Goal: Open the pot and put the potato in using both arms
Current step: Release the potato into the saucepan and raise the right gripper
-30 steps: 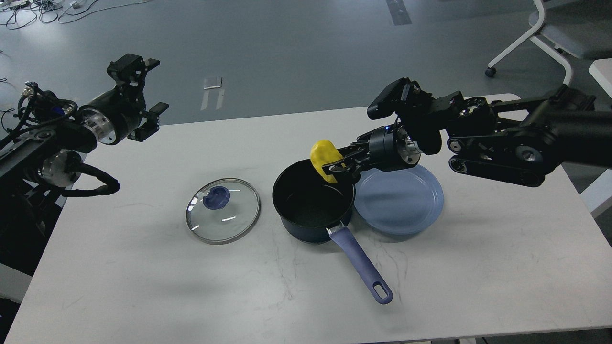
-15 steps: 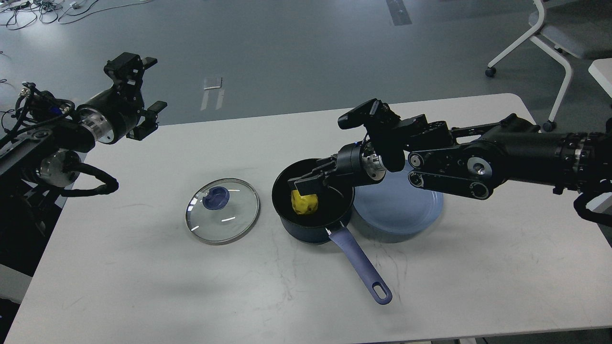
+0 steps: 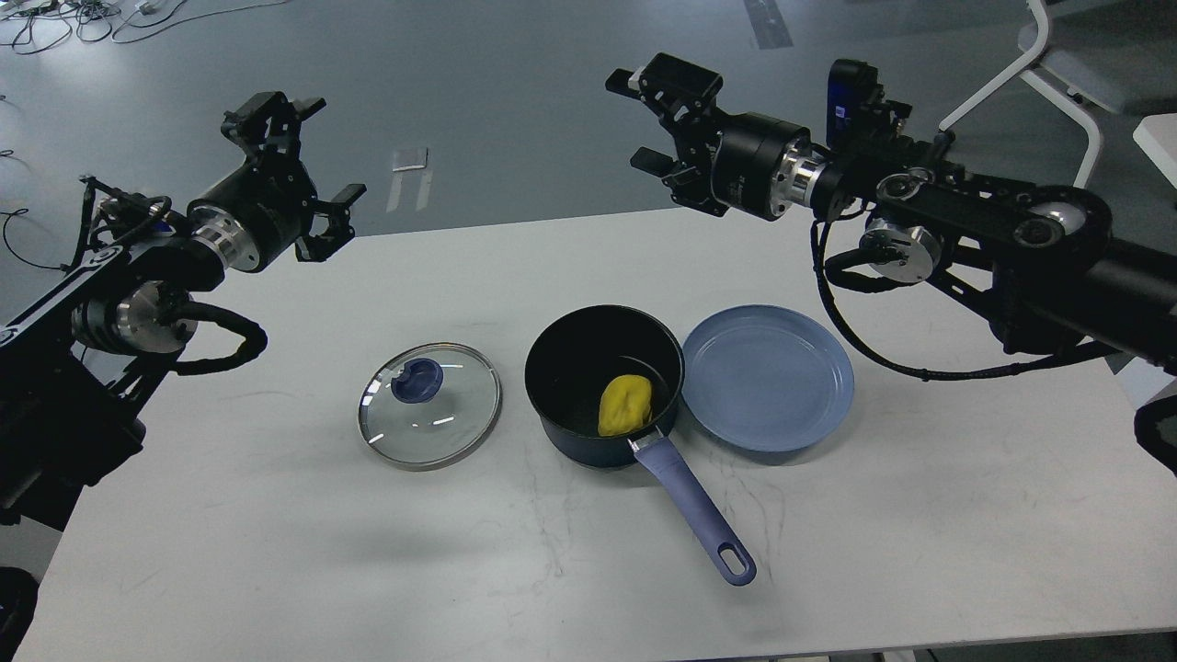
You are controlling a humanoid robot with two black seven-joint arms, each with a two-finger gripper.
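The dark pot with a blue handle stands uncovered in the middle of the white table. The yellow potato lies inside it, near the handle side. The glass lid with a blue knob lies flat on the table left of the pot. My right gripper is open and empty, raised high above the table's far edge. My left gripper is open and empty, raised at the far left.
An empty blue plate sits on the table touching the pot's right side. A white chair stands on the floor at the far right. Cables lie on the floor at the top left.
My right gripper let go of the potato into the pot, then lifted up and back, away from the pot. The potato settled toward the handle side. My left gripper shifted slightly right.
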